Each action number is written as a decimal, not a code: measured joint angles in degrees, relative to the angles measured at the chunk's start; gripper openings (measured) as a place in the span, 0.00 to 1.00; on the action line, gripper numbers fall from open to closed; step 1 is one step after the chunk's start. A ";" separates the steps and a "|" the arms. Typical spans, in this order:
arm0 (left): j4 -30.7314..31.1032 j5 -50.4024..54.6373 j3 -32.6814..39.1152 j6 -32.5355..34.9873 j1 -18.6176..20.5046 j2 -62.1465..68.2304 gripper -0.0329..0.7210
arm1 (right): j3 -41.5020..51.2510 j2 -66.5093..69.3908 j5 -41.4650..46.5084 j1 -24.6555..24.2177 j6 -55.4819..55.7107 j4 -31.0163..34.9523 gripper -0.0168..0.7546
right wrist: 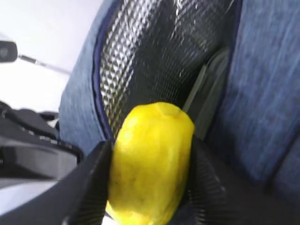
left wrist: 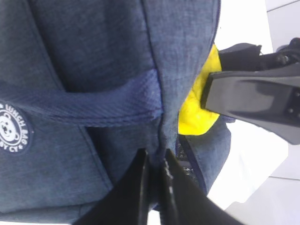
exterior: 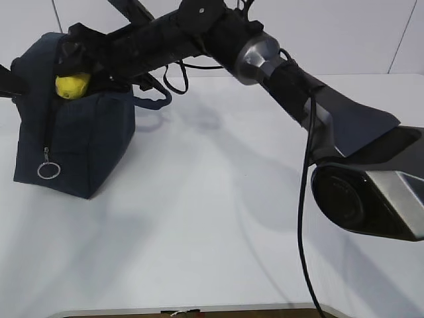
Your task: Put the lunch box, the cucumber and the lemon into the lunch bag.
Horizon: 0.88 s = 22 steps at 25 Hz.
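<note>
The navy lunch bag [exterior: 79, 142] stands at the far left of the table with its top open. My right gripper [exterior: 74, 74] reaches across and is letting go of the yellow lemon [exterior: 71, 85] at the bag's mouth. In the right wrist view the lemon [right wrist: 150, 159] sits between the fingers [right wrist: 89, 183] above the silver foil lining [right wrist: 154, 56]. My left gripper [left wrist: 156, 161] is shut on the bag's fabric edge [left wrist: 161, 140]; the lemon [left wrist: 199, 110] shows beside it. A pale edge deep in the bag may be the lunch box. The cucumber is hidden.
The bag's zipper hangs down its front edge with a metal ring pull [exterior: 48, 171]. A handle loop [exterior: 154, 99] sticks out at the bag's right side. The right arm [exterior: 298, 86] spans the table from right to left. The white table [exterior: 218, 225] lies in front.
</note>
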 joint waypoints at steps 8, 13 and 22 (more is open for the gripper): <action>-0.02 0.00 0.00 0.13 0.00 0.00 0.03 | 0.00 0.00 -1.05 0.04 0.10 -0.47 0.77; 0.20 0.00 0.00 0.26 0.00 0.00 0.03 | 0.00 0.00 -0.30 -0.33 0.60 -0.47 0.79; 0.33 0.00 0.00 0.26 0.00 0.00 0.03 | -2.13 -4.30 1.78 -0.87 0.69 -6.64 0.79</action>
